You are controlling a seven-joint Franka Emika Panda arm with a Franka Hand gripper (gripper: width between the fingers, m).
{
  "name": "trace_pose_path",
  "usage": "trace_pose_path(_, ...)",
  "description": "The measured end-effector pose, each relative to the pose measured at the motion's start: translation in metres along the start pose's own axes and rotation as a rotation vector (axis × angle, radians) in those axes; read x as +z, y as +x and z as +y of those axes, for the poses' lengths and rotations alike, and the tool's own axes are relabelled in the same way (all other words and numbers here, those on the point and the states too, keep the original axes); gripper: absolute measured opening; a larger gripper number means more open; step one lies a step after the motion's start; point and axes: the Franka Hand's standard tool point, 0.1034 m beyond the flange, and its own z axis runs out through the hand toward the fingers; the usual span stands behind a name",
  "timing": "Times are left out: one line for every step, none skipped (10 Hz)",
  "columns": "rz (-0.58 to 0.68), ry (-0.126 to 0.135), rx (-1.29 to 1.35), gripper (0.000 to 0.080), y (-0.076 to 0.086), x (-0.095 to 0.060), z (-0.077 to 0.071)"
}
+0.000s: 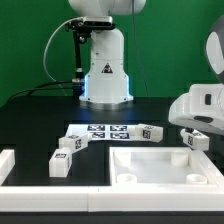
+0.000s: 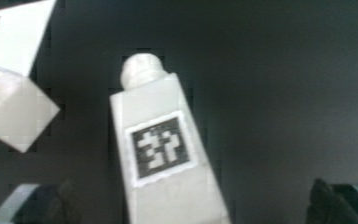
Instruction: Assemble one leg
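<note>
The gripper [image 2: 194,205] is seen w/ fingers [image 2: 43,205] spread wide apart and nothing clamped. In the wrist view both dark tips are shown at the frame's edge, clear of every part. Between them, untouched, the leg [image 2: 158,140] is seen on the black table [image 2: 282,90]. It appears to be lying flat, w/ its square tag turned to the cam and a rounded peg at the far end. Beside it a white part [image 2: 16,100] is cut off by the frame; which part it is can't be told.

In the ext. view the gripper [image 1: 192,130] is held low at the ext. view's right, just over the same leg [image 1: 198,142]. That leg is placed just beyond the far right corner of the panel [image 1: 165,165], which is laid flat in the foreground w/ round holes up.

Further out, a 2nd leg [image 1: 150,132] is found partly on the marker board [image 1: 100,130], at the board's end toward the ext. view's right. A 3rd leg [image 1: 72,145] and a 4th leg [image 1: 60,165] are placed toward the ext. view's left. Another arm's base [image 1: 105,70] is seen at the back centre.
</note>
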Motion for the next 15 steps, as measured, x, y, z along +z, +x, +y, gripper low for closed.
trace_pose_path(0.001, 0.002, 0.001, 0.0649, 0.001, 0.0, 0.001)
trace_pose_path(0.002, 0.002, 0.001, 0.0649, 0.001, 0.0, 0.001)
trace_pose_path(-0.005, -0.007, -0.058, 0.0649, 0.002, 0.005, -0.003)
trace_pose_path(-0.019, -0.011, -0.124, 0.0649, 0.004, 0.013, -0.005)
trace_pose_path(-0.028, -0.012, -0.15, 0.0649, 0.006, 0.018, -0.004)
trace_pose_path(-0.026, -0.011, -0.143, 0.0649, 0.007, 0.017, -0.004)
trace_pose_path(-0.026, -0.01, -0.142, 0.0649, 0.007, 0.017, -0.004)
trace_pose_path(-0.027, -0.009, -0.141, 0.0649, 0.008, 0.018, -0.003)
trace_pose_path(-0.041, -0.011, -0.142, 0.0649, 0.006, 0.019, 0.001)
trace_pose_path(-0.078, -0.014, -0.13, 0.0649, 0.004, 0.021, 0.01)
trace_pose_path(-0.104, -0.015, -0.121, 0.0649, 0.003, 0.025, 0.016)
trace_pose_path(-0.096, -0.011, -0.12, 0.0649, 0.005, 0.025, 0.016)
trace_pose_path(-0.095, -0.01, -0.12, 0.053, 0.006, 0.025, 0.017)
trace_pose_path(-0.094, -0.009, -0.119, 0.053, 0.006, 0.025, 0.017)
trace_pose_path(-0.093, -0.008, -0.119, 0.0348, 0.006, 0.024, 0.017)
